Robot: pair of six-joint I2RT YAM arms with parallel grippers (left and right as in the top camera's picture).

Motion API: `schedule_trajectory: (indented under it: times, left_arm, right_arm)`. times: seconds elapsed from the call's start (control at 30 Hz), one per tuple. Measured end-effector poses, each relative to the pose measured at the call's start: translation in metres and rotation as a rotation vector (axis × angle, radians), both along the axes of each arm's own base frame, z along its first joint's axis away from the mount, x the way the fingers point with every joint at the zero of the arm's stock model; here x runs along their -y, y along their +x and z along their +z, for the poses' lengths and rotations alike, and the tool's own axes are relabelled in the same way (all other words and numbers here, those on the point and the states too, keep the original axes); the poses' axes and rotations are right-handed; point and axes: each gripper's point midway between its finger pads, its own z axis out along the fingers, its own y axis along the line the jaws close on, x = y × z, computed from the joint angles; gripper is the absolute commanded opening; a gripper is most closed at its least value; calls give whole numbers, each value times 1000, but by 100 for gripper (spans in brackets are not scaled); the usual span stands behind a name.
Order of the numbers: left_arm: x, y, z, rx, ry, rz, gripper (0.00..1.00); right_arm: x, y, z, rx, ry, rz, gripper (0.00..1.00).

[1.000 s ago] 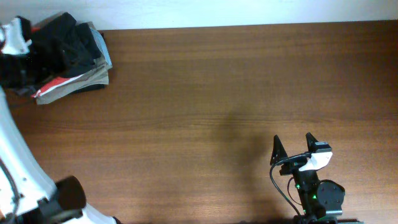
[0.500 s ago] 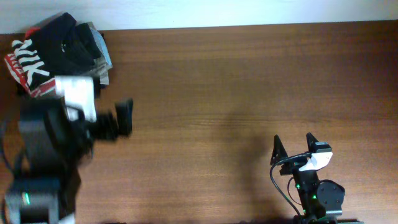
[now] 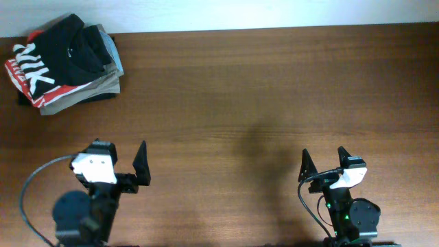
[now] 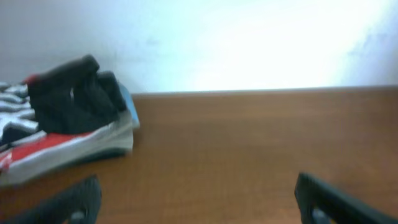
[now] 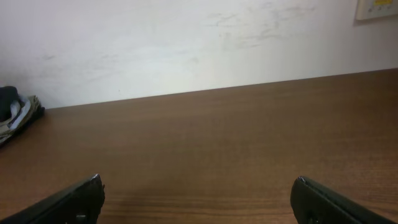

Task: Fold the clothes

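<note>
The clothes, a dark T-shirt (image 3: 74, 45) with white block letters, lie folded on top of a pile at the table's far left corner. In the left wrist view the dark T-shirt (image 4: 71, 96) sits at the left, well beyond the fingers. My left gripper (image 3: 120, 155) stands open near the front left edge, far from the pile, with nothing between its fingers (image 4: 329, 200). At the front right my right gripper (image 3: 324, 161) is also open and empty. In its own view the right gripper (image 5: 199, 202) frames only bare wood.
Under the dark shirt lie a red garment (image 3: 60, 91) with white lettering and a folded khaki one (image 3: 96, 87). The brown wooden table (image 3: 260, 89) ends at a white wall (image 5: 186, 43) behind. The pile's edge (image 5: 15, 112) shows at far left of the right wrist view.
My left arm has drawn back from the pile at the far left to the front left of the table. The pile's white lettering now shows. The right arm has not moved.
</note>
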Motion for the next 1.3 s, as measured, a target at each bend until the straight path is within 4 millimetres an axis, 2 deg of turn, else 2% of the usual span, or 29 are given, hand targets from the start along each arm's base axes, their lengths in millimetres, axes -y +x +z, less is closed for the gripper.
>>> schedule_trajectory:
  times: [0.17, 0.2, 0.23, 0.3, 0.37, 0.53, 0.67, 0.8, 1.3]
  left_arm:
    - [0, 1, -29, 135, 2, 0, 99]
    - [0, 1, -27, 189, 2, 0, 99]
    - [0, 1, -37, 198, 3, 0, 99]
    - [0, 1, -35, 275, 4, 0, 99]
    - [0, 0, -45, 318, 5, 1, 99]
    - [-2, 2, -72, 311, 5, 9, 99]
    - [-12, 2, -87, 263, 9, 72, 99]
    - [-22, 2, -119, 133, 20, 128, 99]
    - [-26, 2, -121, 128, 24, 149, 99]
  right_arm:
    - [0, 0, 0, 0, 0, 0, 99]
    - [0, 0, 0, 0, 0, 0, 99]
    - [0, 0, 0, 0, 0, 0, 99]
    - [0, 0, 0, 0, 0, 0, 99]
    - [0, 0, 0, 0, 0, 0, 99]
    - [0, 0, 0, 0, 0, 0, 99]
    - [0, 0, 0, 0, 0, 0, 99]
    - [0, 0, 0, 0, 0, 0, 99]
    - [0, 0, 0, 0, 0, 0, 99]
